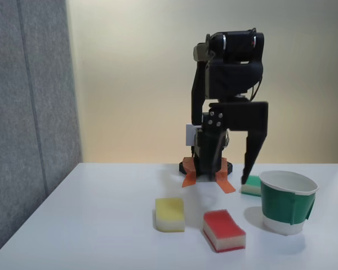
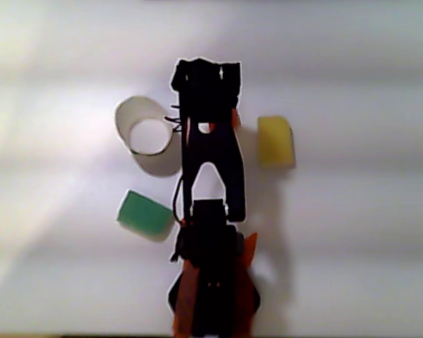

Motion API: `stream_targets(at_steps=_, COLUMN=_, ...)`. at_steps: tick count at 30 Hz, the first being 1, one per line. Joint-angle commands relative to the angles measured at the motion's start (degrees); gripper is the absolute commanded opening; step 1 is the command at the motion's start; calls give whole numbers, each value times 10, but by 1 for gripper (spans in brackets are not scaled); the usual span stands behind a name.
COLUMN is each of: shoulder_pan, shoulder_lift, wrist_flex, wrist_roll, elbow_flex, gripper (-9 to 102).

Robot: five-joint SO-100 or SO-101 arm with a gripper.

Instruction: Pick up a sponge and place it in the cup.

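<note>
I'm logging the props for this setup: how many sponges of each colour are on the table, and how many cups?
Red sponge: 1
Yellow sponge: 1
Green sponge: 1
Cup: 1
Total: 4 things, 3 sponges and 1 cup, all resting on the white table.

Fixed view: sponge [image 1: 223,230] front centre, cup [image 1: 287,202] to its right, another sponge [image 1: 250,186] behind the cup.

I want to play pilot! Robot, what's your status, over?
Jaws raised over red sponge, grip unclear. Red sponge on table, untouched. Cup upright, nothing blocking.
</note>
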Motion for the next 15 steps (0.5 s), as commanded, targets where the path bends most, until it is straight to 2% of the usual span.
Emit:
stream_targets(at_steps=1, shoulder_pan=-13, shoulder_lift=24, wrist_flex=-13, wrist_roll=-14, elbow_flex=-7, gripper=30)
stream_targets(at_steps=7, shoulder_pan=-39, shoulder_lift=104, wrist_flex=-125, wrist_roll=-18, elbow_flex=117, gripper=32)
stream_targets(at_steps=15, shoulder_pan=-64, shoulder_lift=86, wrist_flex=-64, wrist_roll=-8, elbow_flex=124, gripper=32)
